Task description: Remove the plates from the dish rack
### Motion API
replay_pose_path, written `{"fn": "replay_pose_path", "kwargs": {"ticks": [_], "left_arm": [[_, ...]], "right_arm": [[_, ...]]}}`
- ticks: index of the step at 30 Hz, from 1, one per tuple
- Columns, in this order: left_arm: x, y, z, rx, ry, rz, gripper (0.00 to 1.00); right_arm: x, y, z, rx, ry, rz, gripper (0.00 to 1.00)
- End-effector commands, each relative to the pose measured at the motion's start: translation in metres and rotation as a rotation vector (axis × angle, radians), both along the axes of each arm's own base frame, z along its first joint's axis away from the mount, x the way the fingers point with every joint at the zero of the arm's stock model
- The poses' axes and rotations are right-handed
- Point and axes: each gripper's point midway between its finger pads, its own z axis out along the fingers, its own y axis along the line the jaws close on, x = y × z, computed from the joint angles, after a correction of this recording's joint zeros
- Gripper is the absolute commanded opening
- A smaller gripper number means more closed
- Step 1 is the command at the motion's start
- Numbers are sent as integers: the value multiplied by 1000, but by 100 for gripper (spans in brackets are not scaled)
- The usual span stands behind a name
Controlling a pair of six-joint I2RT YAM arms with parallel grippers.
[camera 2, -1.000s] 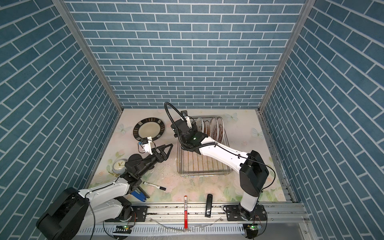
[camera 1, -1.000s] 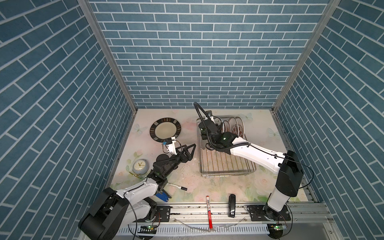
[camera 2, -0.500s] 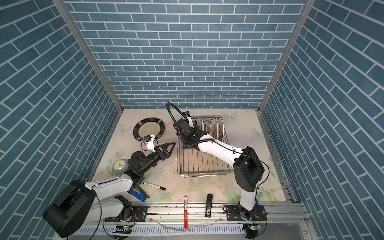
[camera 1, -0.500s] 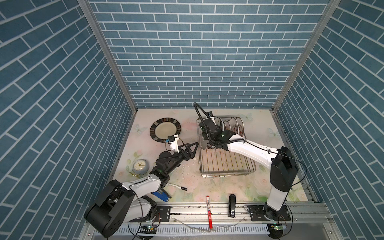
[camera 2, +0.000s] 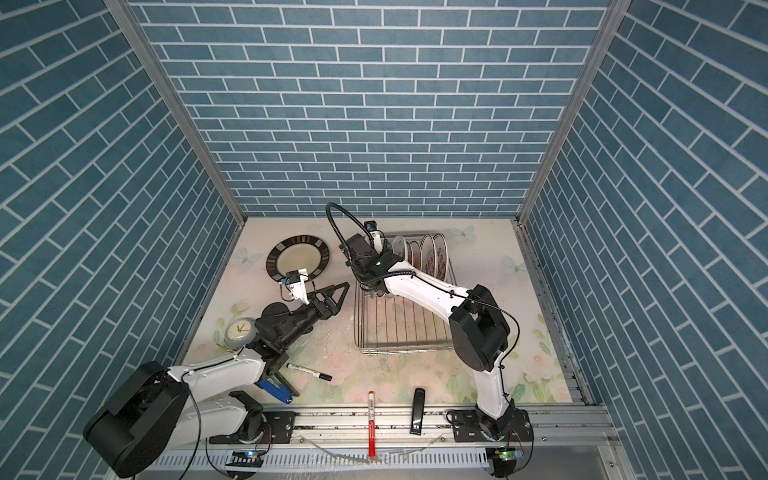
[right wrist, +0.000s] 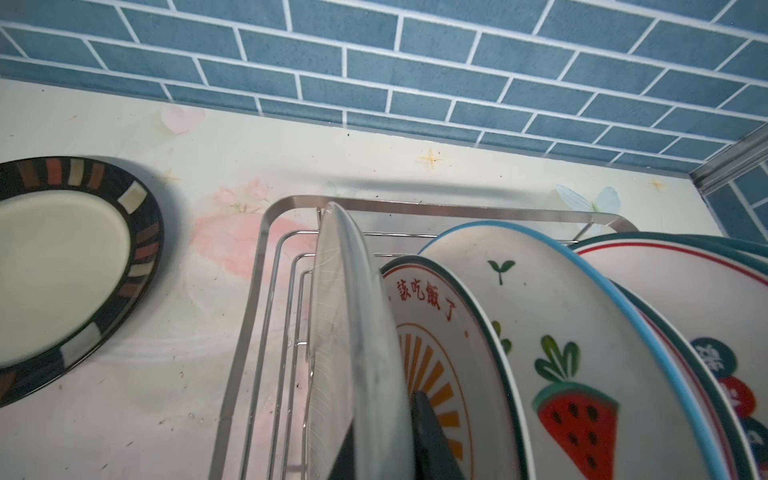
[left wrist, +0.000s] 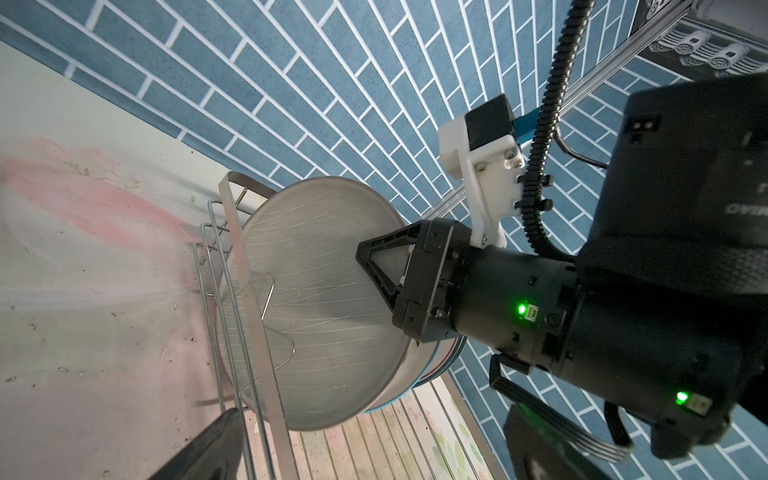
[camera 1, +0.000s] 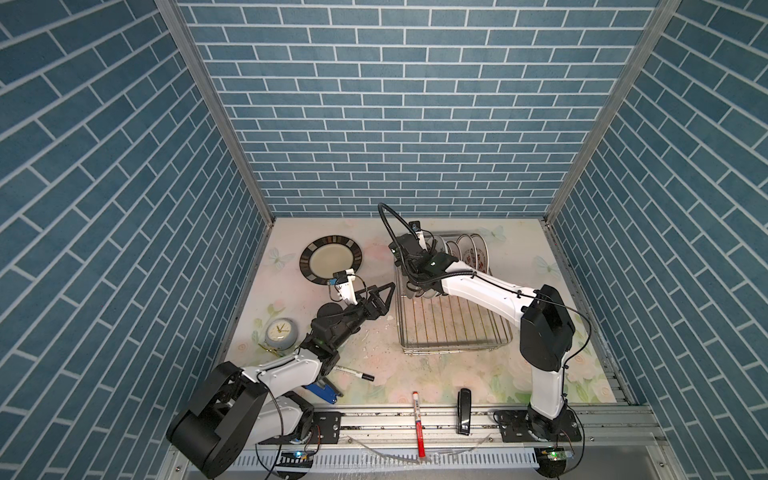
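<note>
Unloading is barely begun — one dark-rimmed plate is laid on the table, and several plates are left upright in the rack. The grey end plate is clamped by the right gripper; the left gripper is spread, empty.

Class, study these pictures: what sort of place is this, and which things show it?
Most likely a mock kitchen set up as a robot test cell: blue brick-print walls box in a tabletop, a wire dish rack holds plates, and a left arm and right arm stand on a metal rail.
</note>
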Motion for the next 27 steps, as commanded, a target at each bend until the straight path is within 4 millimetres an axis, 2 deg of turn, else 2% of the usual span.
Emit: {"fn": "replay_pose_path", "kwargs": {"ticks": [1, 4, 8, 20, 27], "left_arm": [[-3, -1, 4, -8, -15, -5, 100], [-2, -1, 2, -5, -13, -2, 100], [-2, 1, 3, -16, -11, 4, 100], [-2, 0, 3, -19, 1, 0, 100], [-4, -2, 6, -25, -2, -17, 100]], "right_arm": [[4, 1, 2, -20, -4, -31, 16], [7, 2, 3, -16, -10, -43, 10], [9, 5, 9, -6, -28, -42, 10], [20, -10, 49, 61, -121, -115, 2], [16, -14, 68, 108, -170, -108, 0]]}}
